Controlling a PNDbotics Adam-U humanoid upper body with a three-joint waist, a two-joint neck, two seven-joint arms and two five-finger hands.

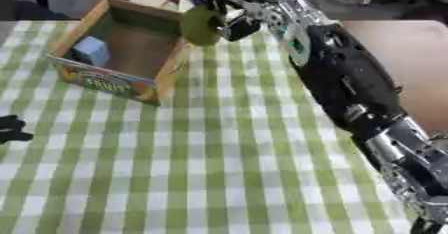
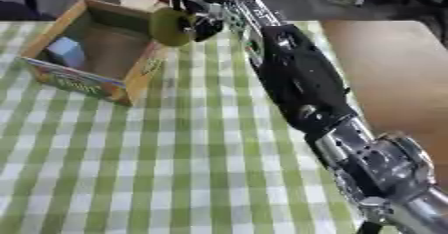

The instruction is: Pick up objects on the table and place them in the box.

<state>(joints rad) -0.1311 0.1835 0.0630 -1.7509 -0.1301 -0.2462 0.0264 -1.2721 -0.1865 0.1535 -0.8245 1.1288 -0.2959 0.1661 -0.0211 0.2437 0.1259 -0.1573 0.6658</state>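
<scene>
Green object (image 1: pixel 199 25) is clasped in the right hand (image 1: pixel 234 24) at the box (image 1: pixel 171 65) rim. Best carry it leftward over the interior before uncurling. Left hand (image 1: pixel 12 129) unclear.

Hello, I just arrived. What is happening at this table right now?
The robot's right hand holds a round olive-green object at the far right corner of the open cardboard box, not yet released. The box stands on the green-and-white checked tablecloth and already contains a small light-blue block in its left part. The left hand shows only as a dark shape at the left edge of the left eye view, away from the box.
</scene>
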